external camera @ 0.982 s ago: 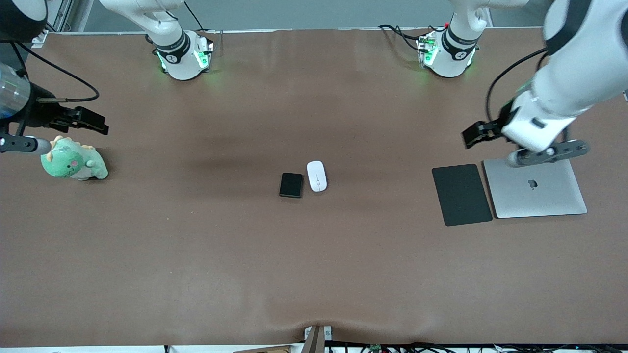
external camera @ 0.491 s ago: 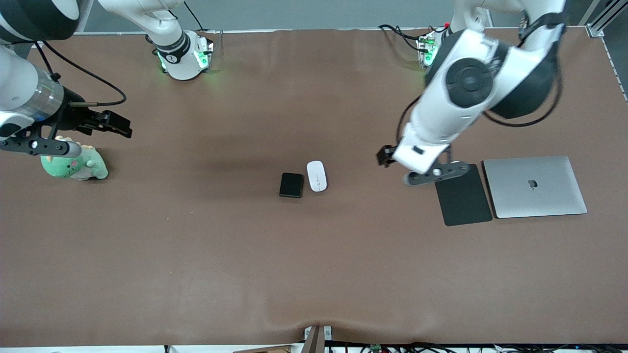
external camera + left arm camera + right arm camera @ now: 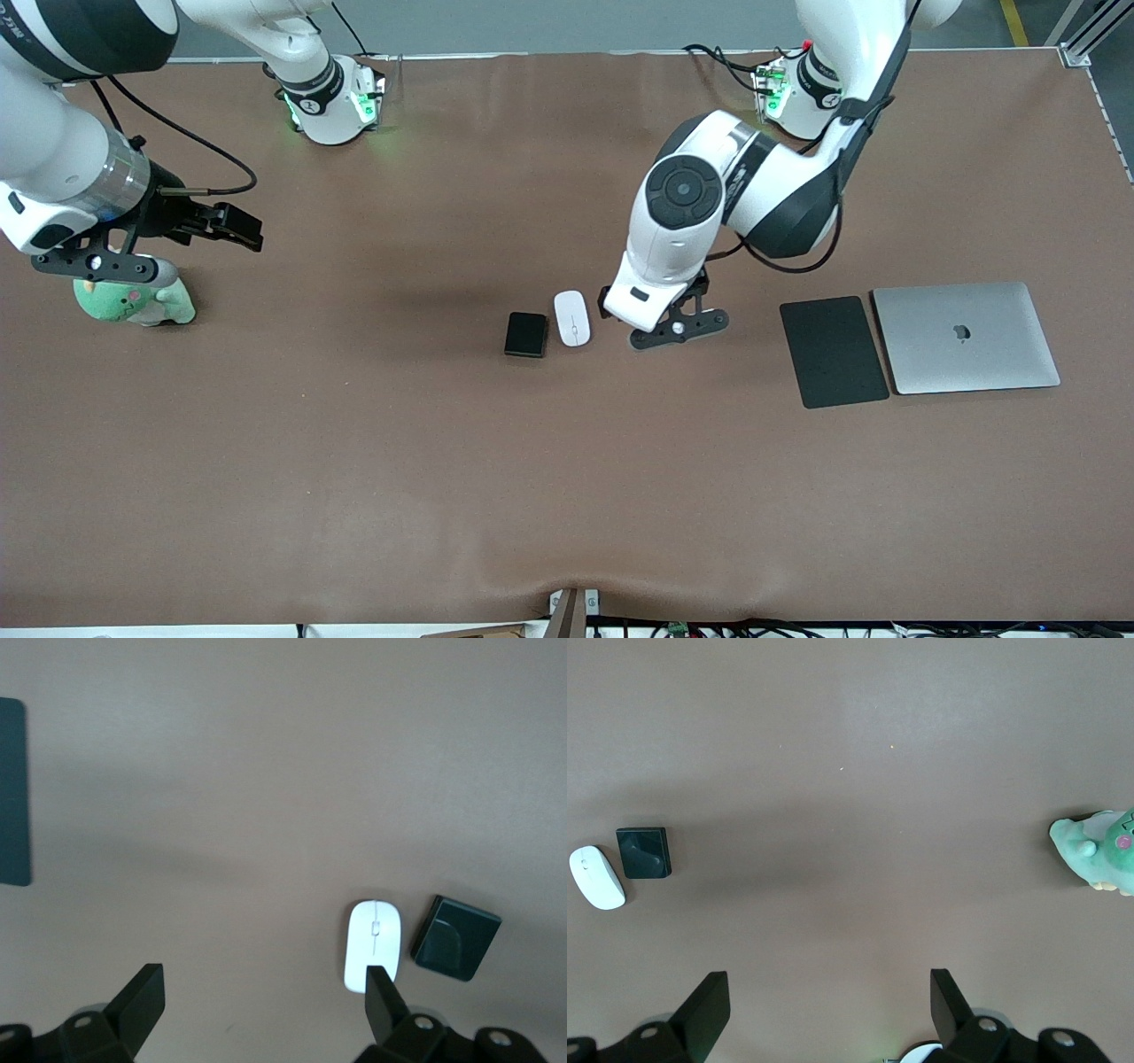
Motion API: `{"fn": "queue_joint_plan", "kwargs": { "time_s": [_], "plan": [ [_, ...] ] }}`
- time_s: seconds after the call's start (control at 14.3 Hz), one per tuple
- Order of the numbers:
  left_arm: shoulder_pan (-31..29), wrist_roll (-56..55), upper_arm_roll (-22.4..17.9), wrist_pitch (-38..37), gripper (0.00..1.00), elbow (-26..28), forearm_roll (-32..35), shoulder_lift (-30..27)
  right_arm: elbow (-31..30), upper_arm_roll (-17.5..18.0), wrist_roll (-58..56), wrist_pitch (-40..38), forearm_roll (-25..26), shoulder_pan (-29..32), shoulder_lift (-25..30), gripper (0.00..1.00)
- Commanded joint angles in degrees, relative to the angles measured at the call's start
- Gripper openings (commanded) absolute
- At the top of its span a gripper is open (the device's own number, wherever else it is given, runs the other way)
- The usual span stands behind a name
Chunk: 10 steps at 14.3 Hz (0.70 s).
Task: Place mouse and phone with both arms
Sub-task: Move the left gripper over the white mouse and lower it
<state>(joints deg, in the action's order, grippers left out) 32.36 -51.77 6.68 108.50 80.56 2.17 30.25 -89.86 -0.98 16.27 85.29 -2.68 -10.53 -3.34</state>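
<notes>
The white mouse (image 3: pixel 572 318) lies near the table's middle. The black phone (image 3: pixel 526 335) lies close beside it toward the right arm's end, slightly nearer the front camera. My left gripper (image 3: pixel 620 306) hangs open and empty well above the table beside the mouse, toward the left arm's end. In the left wrist view (image 3: pixel 263 997) the mouse (image 3: pixel 374 943) sits by one fingertip (image 3: pixel 381 992), with the phone (image 3: pixel 455 937) past it. My right gripper (image 3: pixel 235 226) is open and empty over the table near the right arm's end. The right wrist view (image 3: pixel 828 1001) shows the mouse (image 3: pixel 596 877) and the phone (image 3: pixel 644 852) far off.
A matte black mouse pad (image 3: pixel 833 351) and a closed silver laptop (image 3: pixel 966 337) lie side by side toward the left arm's end. A green plush dinosaur (image 3: pixel 133 301) sits under the right arm's wrist. The brown table (image 3: pixel 567 487) spreads wide toward the front camera.
The left arm has swung from over the laptop, across the mouse pad, to just beside the mouse. The right gripper has crept a little toward the table's middle. Mouse and phone have not moved.
</notes>
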Motion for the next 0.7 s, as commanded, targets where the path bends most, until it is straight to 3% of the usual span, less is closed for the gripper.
{"fn": "queue_joint_plan", "kwargs": {
  "time_s": [0.0, 0.63],
  "plan": [
    [1.3, -2.0, -0.7, 3.7, 1.00, -2.1, 1.2, 4.3, -0.2, -0.2, 1.0, 0.3, -0.6, -0.5, 0.3, 1.00],
    [5.8, -8.6, -0.5, 16.0, 1.00, -1.3, 3.5, 13.8, -0.3, -0.2, 1.0, 0.2, -0.6, -0.5, 0.3, 1.00]
  ]
}}
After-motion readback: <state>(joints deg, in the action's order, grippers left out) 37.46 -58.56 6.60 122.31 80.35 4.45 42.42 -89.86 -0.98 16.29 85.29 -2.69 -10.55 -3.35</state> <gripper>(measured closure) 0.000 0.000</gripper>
